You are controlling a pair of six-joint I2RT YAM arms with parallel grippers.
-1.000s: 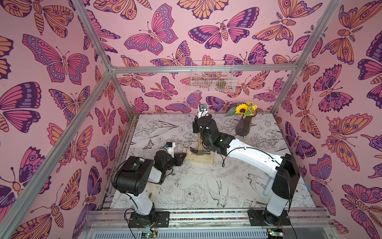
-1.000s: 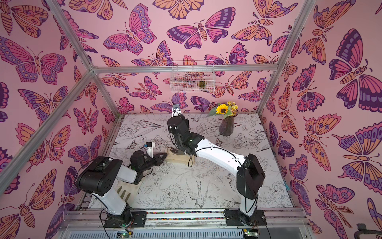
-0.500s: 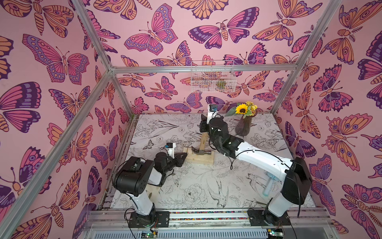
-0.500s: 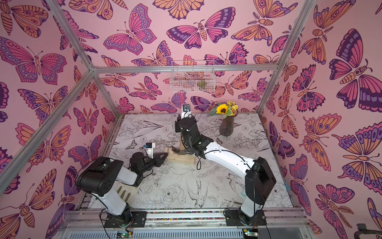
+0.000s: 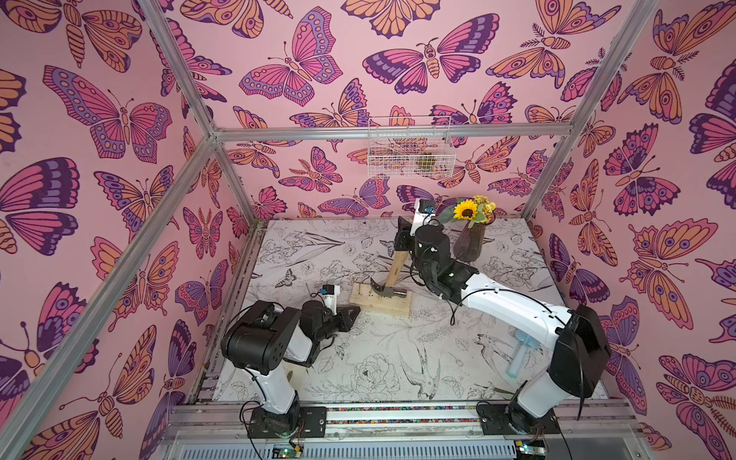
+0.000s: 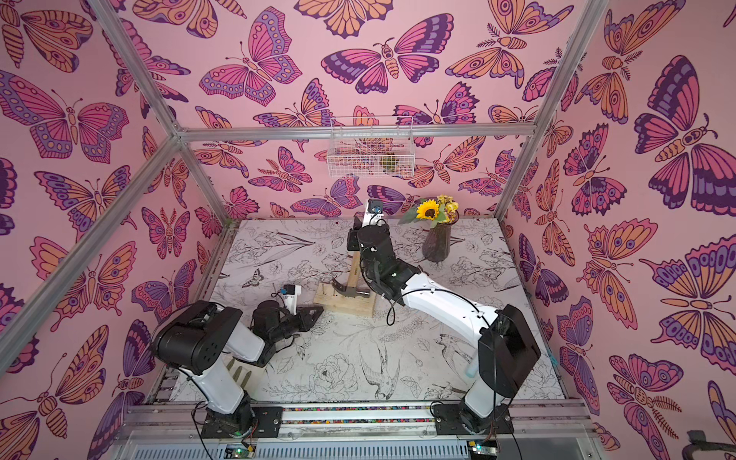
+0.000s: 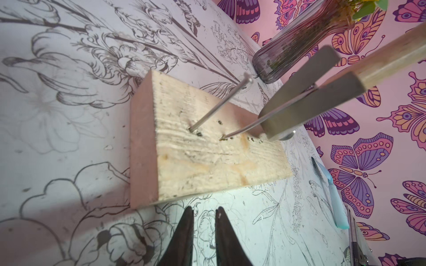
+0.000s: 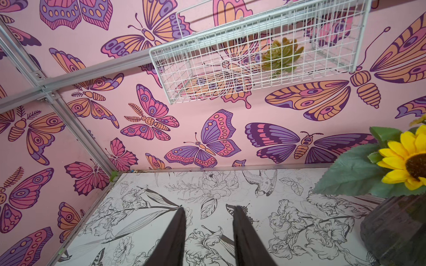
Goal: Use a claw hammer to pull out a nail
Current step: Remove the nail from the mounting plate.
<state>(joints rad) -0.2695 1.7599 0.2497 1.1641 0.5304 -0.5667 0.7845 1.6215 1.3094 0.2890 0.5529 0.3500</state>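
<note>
A pale wooden block (image 5: 382,306) (image 7: 207,156) lies mid-table with two nails standing in it. The claw hammer (image 5: 389,290) (image 6: 351,290) rests its grey head on the block, and its wooden handle leans up toward the back. In the left wrist view the claw (image 7: 311,101) is hooked round the thin nail (image 7: 242,130); a second nail (image 7: 219,103) stands free beside it. My right gripper (image 5: 401,235) (image 8: 209,208) is shut on the upper handle, which its own wrist view does not show. My left gripper (image 5: 354,314) (image 7: 204,208) sits low at the block's near-left end, jaws slightly apart and empty.
A dark ribbed vase (image 5: 470,245) with a sunflower stands close behind my right arm. A white wire basket (image 5: 410,147) hangs on the back wall. A pale blue plastic object (image 5: 521,352) lies on the table by the right arm's base.
My right gripper has swung right and back with the handle, tipping the hammer from near upright to a lean while its head stays on the block. The left arm has moved slightly toward the front and down.
</note>
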